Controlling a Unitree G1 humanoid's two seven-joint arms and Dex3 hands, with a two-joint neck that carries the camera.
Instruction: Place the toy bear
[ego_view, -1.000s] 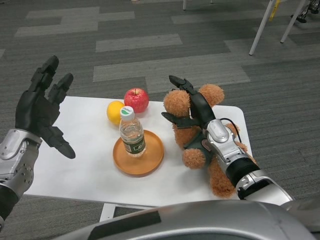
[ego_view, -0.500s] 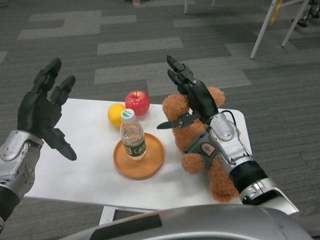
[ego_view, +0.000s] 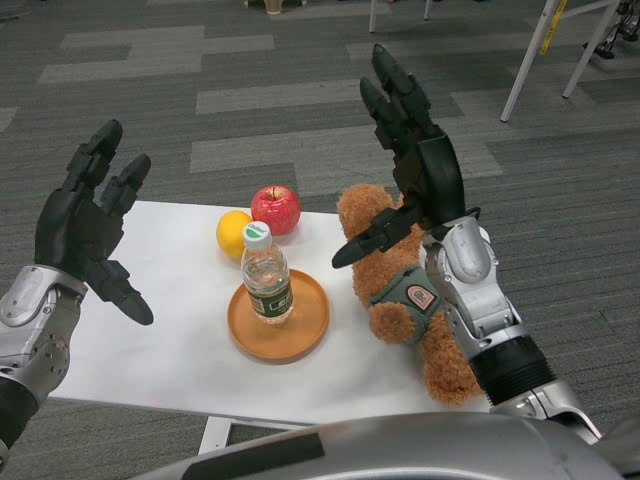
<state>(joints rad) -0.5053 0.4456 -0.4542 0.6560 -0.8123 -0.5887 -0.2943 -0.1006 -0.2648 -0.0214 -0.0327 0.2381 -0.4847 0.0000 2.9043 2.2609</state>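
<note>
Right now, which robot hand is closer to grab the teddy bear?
Right. The right hand hovers open just above the toy bear, while the left hand waits far across the table.

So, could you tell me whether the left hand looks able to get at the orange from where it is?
Probably yes: the left hand is open at the table's left, and bare tabletop lies between it and the orange.

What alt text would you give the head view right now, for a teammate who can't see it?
A brown toy bear sits on the right of a white table, the robot's right hand raised open above it. Left of the bear: a water bottle on an orange plate, an orange, an apple; left hand open.
</note>
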